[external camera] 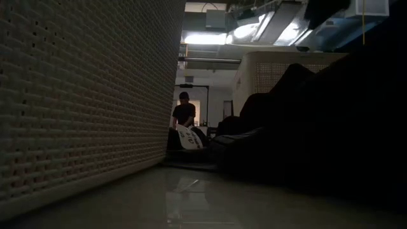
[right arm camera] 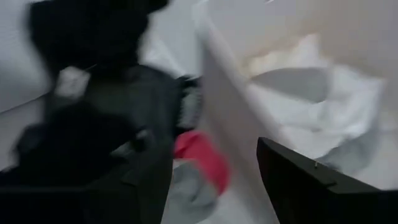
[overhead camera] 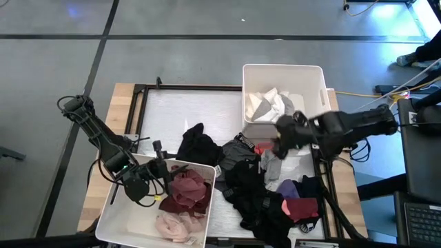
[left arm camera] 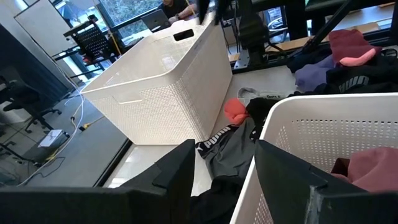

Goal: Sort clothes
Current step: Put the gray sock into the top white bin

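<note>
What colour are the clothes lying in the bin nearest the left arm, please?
Maroon on top, pale pink below; the high view shows them best.

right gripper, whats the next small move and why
Probably drop toward the loose pile and pick one garment, likely the red piece beside the far bin. The right gripper is open and empty at that bin's near wall, white clothes already lie inside, and much of the pile is still unsorted. The left gripper waits open at the near bin.
</note>
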Controlling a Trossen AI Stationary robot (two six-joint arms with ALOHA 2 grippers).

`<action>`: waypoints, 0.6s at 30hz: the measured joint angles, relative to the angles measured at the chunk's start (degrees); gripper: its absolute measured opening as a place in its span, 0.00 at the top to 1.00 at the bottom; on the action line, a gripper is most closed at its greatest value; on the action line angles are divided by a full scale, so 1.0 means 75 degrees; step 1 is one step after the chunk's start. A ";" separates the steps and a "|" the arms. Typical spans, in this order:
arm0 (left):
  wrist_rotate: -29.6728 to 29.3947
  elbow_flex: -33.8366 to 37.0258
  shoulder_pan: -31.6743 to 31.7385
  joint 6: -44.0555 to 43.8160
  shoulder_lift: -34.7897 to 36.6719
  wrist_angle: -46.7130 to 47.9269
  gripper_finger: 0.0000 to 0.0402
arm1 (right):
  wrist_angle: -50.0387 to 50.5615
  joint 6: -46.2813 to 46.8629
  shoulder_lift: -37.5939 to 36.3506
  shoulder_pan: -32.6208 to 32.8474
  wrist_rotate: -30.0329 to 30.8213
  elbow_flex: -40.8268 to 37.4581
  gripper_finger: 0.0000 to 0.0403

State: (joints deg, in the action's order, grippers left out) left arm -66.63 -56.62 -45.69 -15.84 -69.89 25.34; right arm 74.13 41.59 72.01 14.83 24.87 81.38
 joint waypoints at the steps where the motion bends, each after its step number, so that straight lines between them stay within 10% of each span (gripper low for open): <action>1: 0.0000 0.0000 0.0000 0.0001 0.0000 0.0000 0.61 | 0.0016 0.0226 0.0000 0.0305 -0.0033 0.0000 0.42; 18: 0.0000 0.0000 0.0000 -0.0064 0.0000 0.0023 0.61 | -0.1140 0.3607 -0.0027 0.2925 0.1011 -0.3666 0.42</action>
State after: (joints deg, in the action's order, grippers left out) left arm -66.63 -56.62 -45.69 -16.32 -69.89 25.52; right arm 65.57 68.64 71.80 36.77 32.45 53.89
